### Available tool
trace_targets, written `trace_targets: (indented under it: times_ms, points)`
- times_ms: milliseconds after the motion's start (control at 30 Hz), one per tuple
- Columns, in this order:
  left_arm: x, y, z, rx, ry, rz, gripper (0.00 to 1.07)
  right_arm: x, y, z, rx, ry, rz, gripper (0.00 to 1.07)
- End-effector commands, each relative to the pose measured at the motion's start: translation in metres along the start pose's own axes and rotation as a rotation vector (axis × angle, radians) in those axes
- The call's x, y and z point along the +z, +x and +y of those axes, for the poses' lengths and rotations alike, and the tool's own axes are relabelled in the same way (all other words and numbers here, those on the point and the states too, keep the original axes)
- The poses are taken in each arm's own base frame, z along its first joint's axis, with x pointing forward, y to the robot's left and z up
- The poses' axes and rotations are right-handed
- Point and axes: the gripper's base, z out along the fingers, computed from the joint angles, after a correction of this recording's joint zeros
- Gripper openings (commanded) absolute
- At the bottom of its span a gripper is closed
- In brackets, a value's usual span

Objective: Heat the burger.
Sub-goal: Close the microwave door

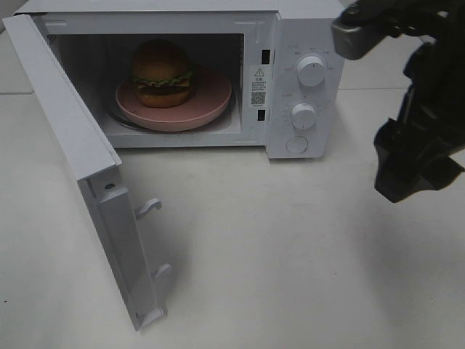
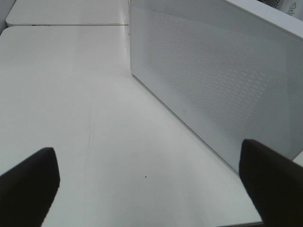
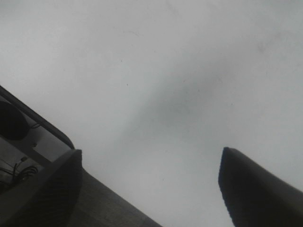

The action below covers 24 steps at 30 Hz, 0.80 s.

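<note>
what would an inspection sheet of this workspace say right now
surface: white table, no spills seen
job's things: burger sits on pink plate inside microwave; door swung wide open
clutter: nothing seen
hands: left hand open and empty near the door's outer face; right hand open and empty above the table
cables: what look like thin wires past the table edge
surroundings: a second white tabletop adjoins at the back

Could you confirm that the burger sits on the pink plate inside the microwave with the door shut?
Not quite: the door stands wide open, as the exterior high view shows. The burger does sit on the pink plate inside the microwave.
</note>
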Motion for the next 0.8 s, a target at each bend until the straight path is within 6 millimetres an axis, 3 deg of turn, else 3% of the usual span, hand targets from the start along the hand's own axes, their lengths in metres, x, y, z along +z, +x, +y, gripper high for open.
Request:
trace_targets:
  times_ms: [33,200,333,800]
  points:
    - [-0.002,0.002,0.000,-0.002,0.003,-0.027,0.98,0.010,0.026,-0.018,0.150,-0.023,0.014,0.76]
    - [-0.002,0.002,0.000,-0.002,0.003,-0.027,0.98,0.007,0.049,-0.030,0.262,0.005,-0.020,0.76]
    - [-0.002,0.002,0.000,-0.002,0.003,-0.027,0.98,0.002,0.078,-0.035,0.367,0.031,-0.050,0.76]
    - [-0.002,0.002,0.000,-0.002,0.003,-0.027,0.98,-0.003,0.150,-0.021,0.551,0.123,-0.262,0.76]
